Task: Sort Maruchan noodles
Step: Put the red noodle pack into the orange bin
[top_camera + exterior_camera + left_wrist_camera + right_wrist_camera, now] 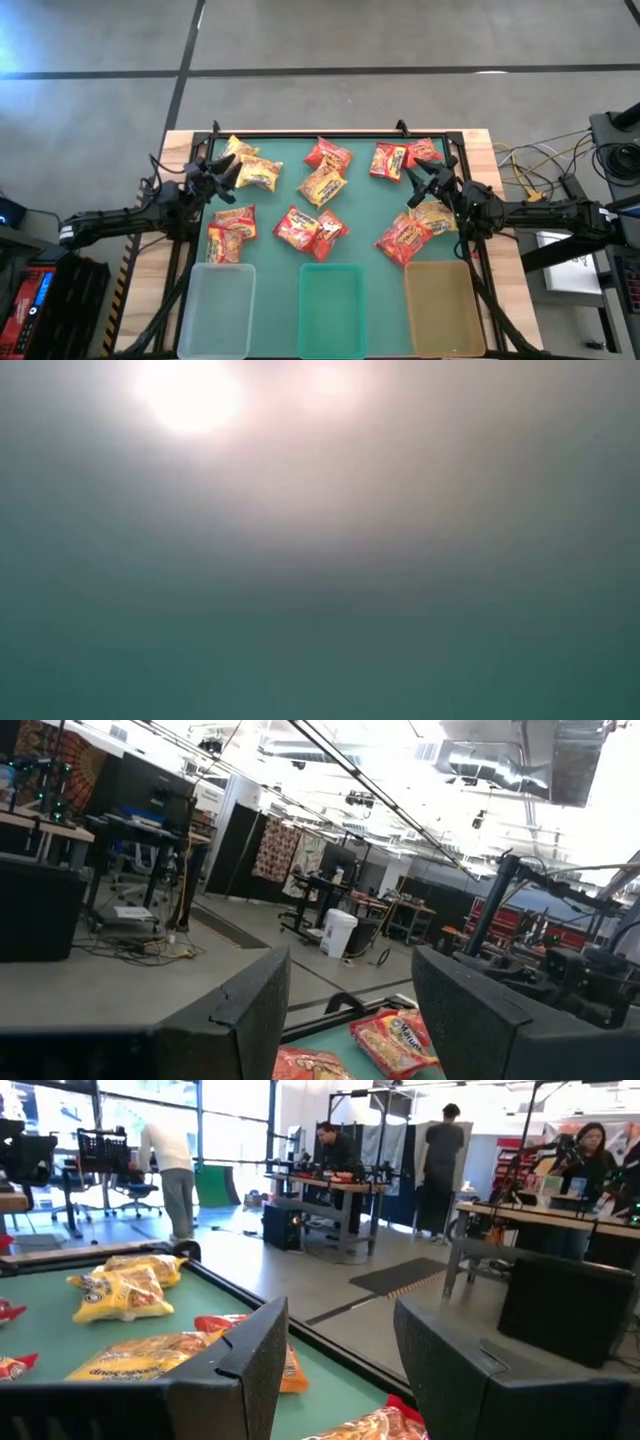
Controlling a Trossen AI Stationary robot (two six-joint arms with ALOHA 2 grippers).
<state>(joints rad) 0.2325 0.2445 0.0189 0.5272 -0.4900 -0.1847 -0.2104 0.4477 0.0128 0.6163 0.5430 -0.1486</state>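
Both dark arms reach in from the sides of the bench, each stretched roughly level and angled slightly toward the far edge. The left arm comes from the left, its left hand (222,172) over the left part of the mat. The right arm comes from the right, its right hand (422,180) over the right part. Each hand holds its two fingers spread, a clear gap between them, nothing gripped. The wrists are tipped so the fingers (245,1010) point out across the room rather than down.
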